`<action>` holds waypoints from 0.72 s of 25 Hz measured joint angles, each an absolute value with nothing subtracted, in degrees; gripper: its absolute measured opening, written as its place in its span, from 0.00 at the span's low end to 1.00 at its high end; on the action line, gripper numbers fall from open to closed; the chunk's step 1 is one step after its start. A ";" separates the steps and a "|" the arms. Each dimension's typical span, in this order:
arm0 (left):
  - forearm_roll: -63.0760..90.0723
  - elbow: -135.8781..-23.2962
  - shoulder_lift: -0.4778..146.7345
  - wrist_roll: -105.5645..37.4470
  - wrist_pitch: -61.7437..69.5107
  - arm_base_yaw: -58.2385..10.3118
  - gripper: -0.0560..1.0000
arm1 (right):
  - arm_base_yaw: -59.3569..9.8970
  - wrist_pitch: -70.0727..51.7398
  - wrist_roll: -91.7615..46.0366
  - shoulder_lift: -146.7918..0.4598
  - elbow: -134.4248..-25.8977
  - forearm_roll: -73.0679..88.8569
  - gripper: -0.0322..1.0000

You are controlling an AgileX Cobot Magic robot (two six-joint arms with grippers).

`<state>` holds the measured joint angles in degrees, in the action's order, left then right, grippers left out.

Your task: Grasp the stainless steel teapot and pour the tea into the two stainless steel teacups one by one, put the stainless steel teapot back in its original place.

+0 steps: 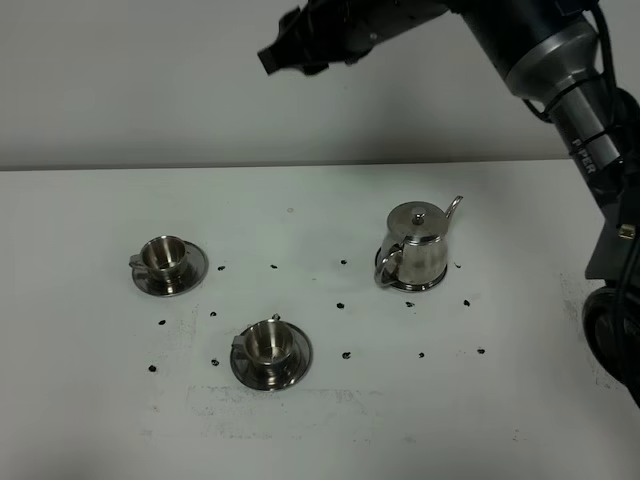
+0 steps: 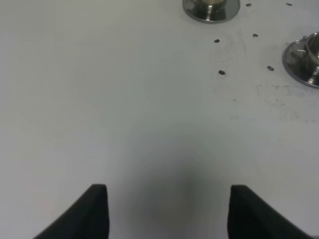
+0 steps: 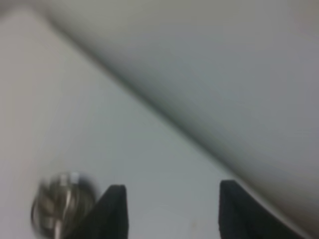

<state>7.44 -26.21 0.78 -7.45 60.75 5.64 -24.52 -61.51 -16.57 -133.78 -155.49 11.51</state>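
Note:
The stainless steel teapot (image 1: 415, 246) stands upright on the white table (image 1: 90, 420), right of centre, its spout toward the back right and its handle toward the front left. The two stainless steel teacups sit on saucers, one at the left (image 1: 168, 264) and one nearer the front (image 1: 271, 352). High above the table's back, my right gripper (image 1: 277, 55) hangs open and empty (image 3: 172, 209), far from the teapot. My left gripper (image 2: 169, 211) is open over bare table, with the rims of both saucers (image 2: 211, 9) (image 2: 304, 62) far ahead of it.
Small black marks (image 1: 343, 305) dot the table around the teapot and cups. A pale wall (image 1: 150, 90) rises behind the table's back edge. The right wrist view also holds a blurred shiny steel object (image 3: 62, 206); which one it is I cannot tell.

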 joint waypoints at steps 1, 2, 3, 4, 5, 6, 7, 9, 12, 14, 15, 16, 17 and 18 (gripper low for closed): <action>7.44 -26.21 0.78 -7.45 60.75 5.64 0.56 | -24.52 -59.27 -16.57 -132.97 -155.49 11.51 0.43; 7.44 -26.21 0.78 -7.40 60.75 5.64 0.56 | -24.52 -57.62 -16.70 -132.19 -155.49 11.45 0.43; 7.42 -26.21 0.78 -7.40 60.75 5.64 0.56 | -24.52 -56.39 -16.71 -131.64 -155.49 11.45 0.42; 7.42 -26.21 0.78 -7.40 60.81 5.64 0.56 | -24.52 -55.66 -16.71 -130.93 -155.24 11.39 0.42; 7.42 -26.21 0.78 -7.40 60.86 5.64 0.56 | -24.52 -54.75 -16.66 -130.04 -154.17 11.39 0.42; 7.42 -26.21 0.78 -7.40 60.86 5.64 0.56 | -24.45 -53.57 -16.66 -128.96 -152.37 11.39 0.41; 7.42 -26.21 0.78 -7.40 60.86 5.64 0.56 | -24.45 -51.95 -16.60 -127.90 -149.77 11.33 0.40; 7.42 -26.21 0.78 -7.40 60.86 5.64 0.56 | -24.45 -48.13 -16.60 -125.13 -143.59 11.34 0.38; 7.42 -26.21 0.78 -7.40 60.86 5.64 0.56 | -24.45 -42.57 -18.03 -120.71 -131.79 11.13 0.36; 7.37 -26.21 0.78 -7.40 60.86 5.64 0.56 | -24.52 -40.02 -18.96 -117.99 -123.45 9.56 0.36; 7.37 -26.21 0.78 -7.40 60.86 5.64 0.56 | -24.60 -39.42 -18.96 -116.75 -120.30 8.32 0.36; 7.37 -26.21 0.78 -7.40 60.86 5.64 0.56 | -24.64 -38.90 -18.61 -115.67 -116.88 7.12 0.36; 7.37 -26.21 0.78 -7.40 60.86 5.64 0.56 | -24.78 -38.39 -17.58 -114.74 -113.81 5.62 0.36; 7.37 -26.21 0.78 -7.40 60.86 5.64 0.56 | -24.95 -37.94 -16.03 -114.04 -111.04 3.87 0.36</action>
<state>7.37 -26.21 0.78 -7.40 60.86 5.64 -24.95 -37.94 -16.03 -114.04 -111.04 3.87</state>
